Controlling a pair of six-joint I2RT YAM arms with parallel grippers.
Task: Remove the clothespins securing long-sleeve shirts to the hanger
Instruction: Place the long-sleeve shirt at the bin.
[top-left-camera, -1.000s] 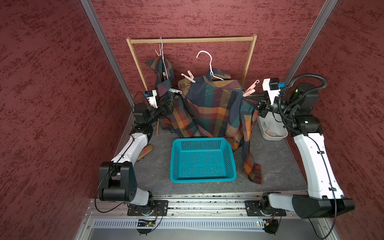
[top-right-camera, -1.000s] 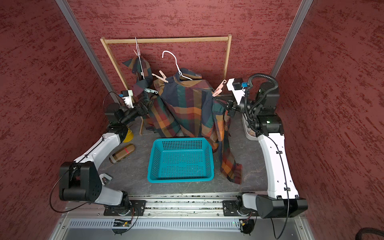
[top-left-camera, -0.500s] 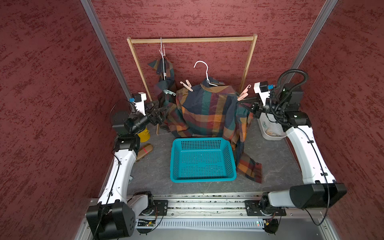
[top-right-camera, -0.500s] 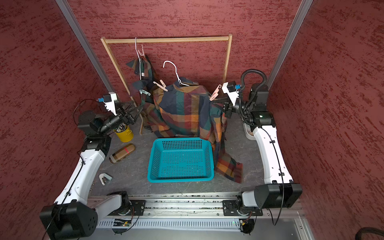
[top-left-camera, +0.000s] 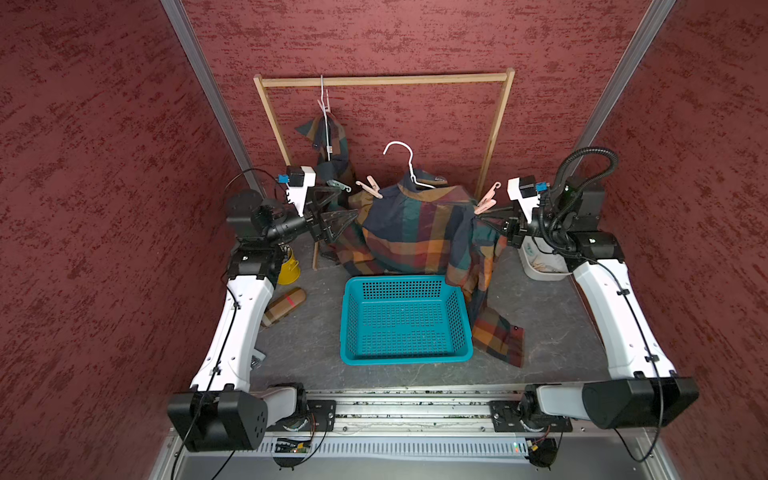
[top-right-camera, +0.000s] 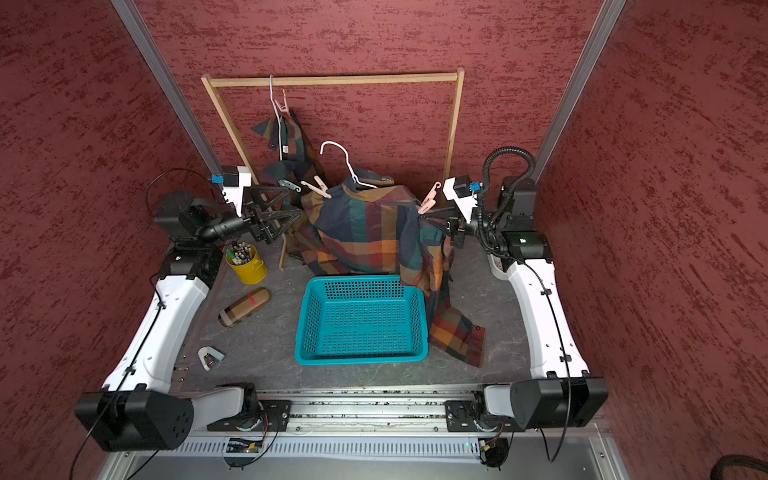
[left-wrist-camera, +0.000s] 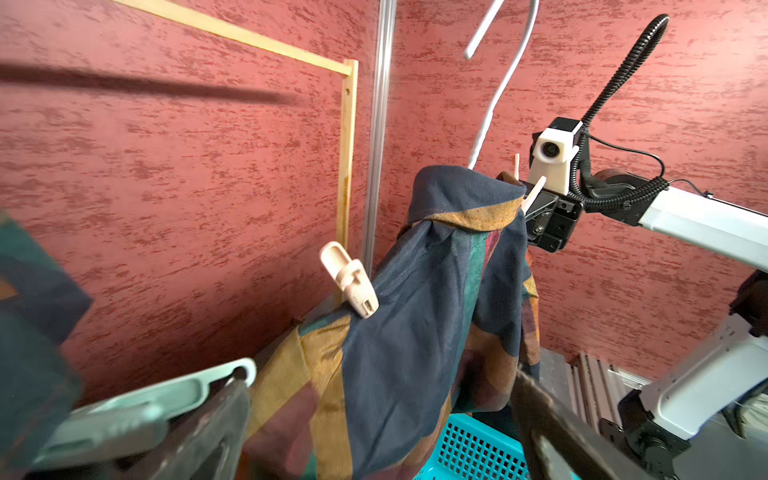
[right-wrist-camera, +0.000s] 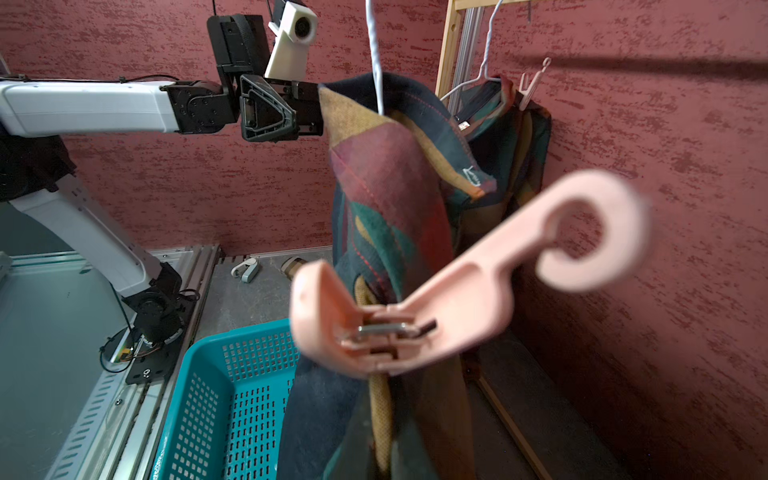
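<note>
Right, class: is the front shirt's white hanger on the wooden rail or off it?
Off. The white hanger hooks nothing in both top views, clear of the wooden rail.

**Operator:** What rests on the desk, as seen in a top view?

**Technician:** The dark grey desk (top-right-camera: 257, 345) carries:
- frame centre: teal basket (top-right-camera: 361, 328)
- centre left: yellow pen cup (top-right-camera: 249, 268) and striped case (top-right-camera: 244, 306)
- lower left: small white clip (top-right-camera: 210, 357)
- right of the basket: shirt sleeve (top-right-camera: 457, 336)
</note>
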